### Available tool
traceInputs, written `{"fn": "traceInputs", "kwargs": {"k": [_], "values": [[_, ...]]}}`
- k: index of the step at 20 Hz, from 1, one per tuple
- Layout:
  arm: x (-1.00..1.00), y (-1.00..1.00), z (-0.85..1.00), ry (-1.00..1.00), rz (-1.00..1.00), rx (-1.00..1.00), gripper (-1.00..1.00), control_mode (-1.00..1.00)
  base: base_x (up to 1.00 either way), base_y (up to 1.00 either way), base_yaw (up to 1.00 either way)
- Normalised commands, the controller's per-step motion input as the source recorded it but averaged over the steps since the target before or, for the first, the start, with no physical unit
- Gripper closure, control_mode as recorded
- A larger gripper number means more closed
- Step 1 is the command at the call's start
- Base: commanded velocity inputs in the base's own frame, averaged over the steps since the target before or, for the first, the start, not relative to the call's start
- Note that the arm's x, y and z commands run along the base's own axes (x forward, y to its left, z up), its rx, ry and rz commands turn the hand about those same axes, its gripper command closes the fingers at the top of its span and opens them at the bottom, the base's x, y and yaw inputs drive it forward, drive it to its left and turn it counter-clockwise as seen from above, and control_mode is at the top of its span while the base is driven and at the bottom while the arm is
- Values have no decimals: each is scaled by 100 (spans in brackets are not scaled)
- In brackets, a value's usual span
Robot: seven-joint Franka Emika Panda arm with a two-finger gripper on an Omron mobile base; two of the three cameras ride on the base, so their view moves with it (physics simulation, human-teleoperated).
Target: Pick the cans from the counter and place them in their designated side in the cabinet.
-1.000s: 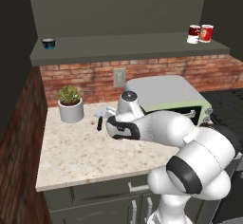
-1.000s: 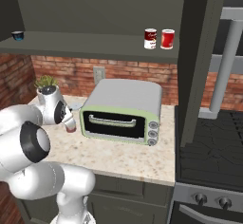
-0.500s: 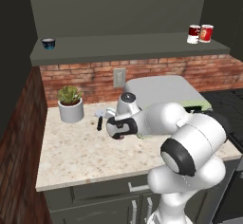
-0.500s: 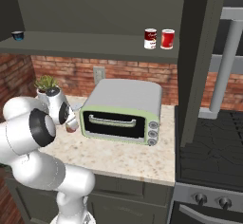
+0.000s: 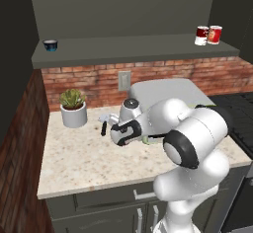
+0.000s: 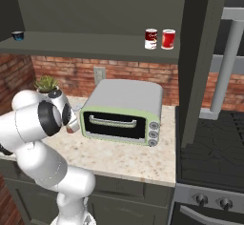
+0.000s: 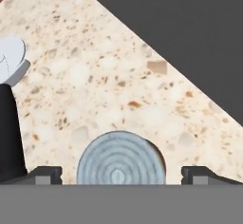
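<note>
On the desk (image 5: 89, 163) a can (image 7: 121, 163) stands between my jaws, left of the toaster oven (image 6: 125, 112); a potted plant (image 5: 73, 107) sits further left. Two cans (image 5: 208, 35) rest on the cabinet shelf (image 5: 133, 48) above.

Arm's folded low over the counter (image 5: 74, 163), gripper (image 7: 121, 174) pointing straight down at it with both fingertips (image 7: 45, 174) spread wide, nothing pinched.

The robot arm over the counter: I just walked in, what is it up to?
It is going after a can standing on the counter between the potted plant and the toaster oven. The tool is open, fingertips either side of the can's top, not gripping. Two cans already sit on the cabinet shelf.
</note>
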Motion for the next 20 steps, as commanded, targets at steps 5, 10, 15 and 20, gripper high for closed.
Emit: {"fn": "traceInputs", "kwargs": {"k": [5, 10, 15, 20], "values": [[16, 0, -19, 0, 0, 0, -100, -100, 0, 0, 0], [14, 0, -17, 0, 0, 0, -100, -100, 0, 0, 0], [11, 0, -16, 0, 0, 0, 100, -100, 0, 0, 0], [5, -1, -6, 0, 0, 0, 100, -100, 0, 0, 0]]}}
